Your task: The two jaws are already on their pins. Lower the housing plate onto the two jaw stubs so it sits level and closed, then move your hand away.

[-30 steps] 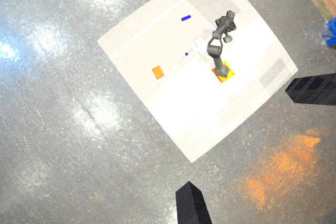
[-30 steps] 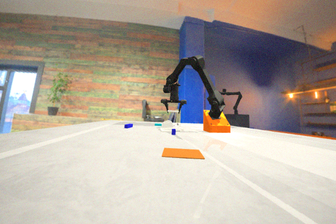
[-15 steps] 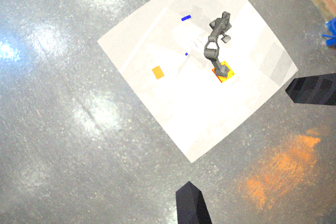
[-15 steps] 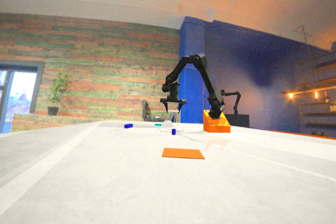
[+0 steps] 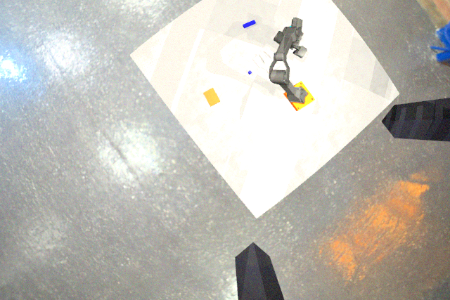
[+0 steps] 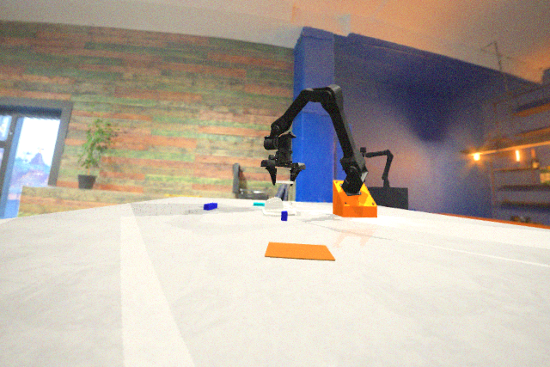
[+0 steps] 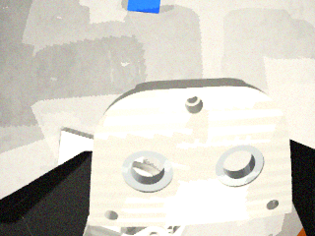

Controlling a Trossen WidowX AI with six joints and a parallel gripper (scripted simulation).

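The white housing plate (image 7: pixel 194 128) has a rounded far edge, two large grey-rimmed holes and smaller holes. My gripper (image 7: pixel 189 156) (image 6: pixel 283 180) is shut on the plate, one dark finger at each side, and holds it above the table. The exterior view shows the plate only as a thin pale strip between the fingers. A low white assembly with a rounded upright part (image 6: pixel 273 204) stands on the table below the hand. In the wrist view, white parts show under the plate's near edge and at its left. The plate hides most of what lies beneath; jaws, pins and stubs cannot be told apart.
A blue bar (image 5: pixel 249 24) (image 6: pixel 210 205), a small blue block (image 5: pixel 249 72) (image 6: pixel 284 216) and a cyan piece (image 6: pixel 259 204) lie on the table. A flat orange sheet (image 5: pixel 211 97) (image 6: pixel 299 251) lies farther off. The arm stands at an orange-yellow base (image 5: pixel 309 98) (image 6: pixel 355 211).
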